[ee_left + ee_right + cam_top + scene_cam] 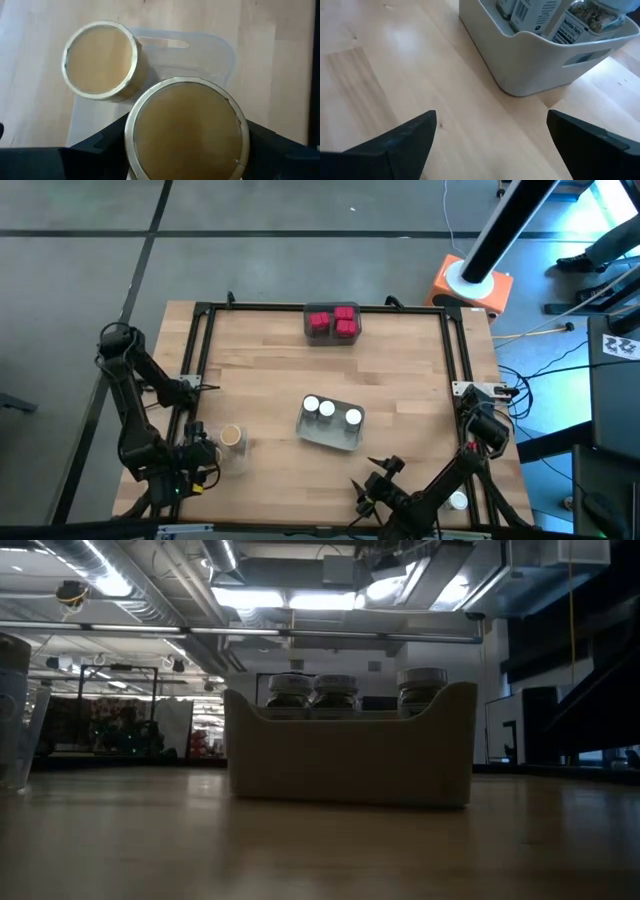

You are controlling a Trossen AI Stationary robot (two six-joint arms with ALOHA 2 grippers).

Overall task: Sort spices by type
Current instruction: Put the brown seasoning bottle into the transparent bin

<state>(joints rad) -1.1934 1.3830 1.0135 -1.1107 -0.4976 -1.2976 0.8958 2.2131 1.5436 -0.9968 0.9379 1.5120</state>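
Tan-topped jar [187,131] clamped between left gripper [185,150] fingers, above clear tray [210,50] holding second tan-topped jar [100,60] at table's left-front. Three white-topped jars [329,410] in grey tray [330,435], centre. Right gripper [492,145] spread wide, empty, near grey tray.

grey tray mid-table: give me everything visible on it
The grey tray is a rectangular bin of matte, plastic-looking material with rounded corners and a cut-out handle slot in an end wall. It sits flat on the wooden table near the middle, turned slightly askew to the table edges. Three white-topped jars with printed labels stand upright in it, along one long side; the rest is bare. The right gripper, open, is low over the table just short of it, not touching.
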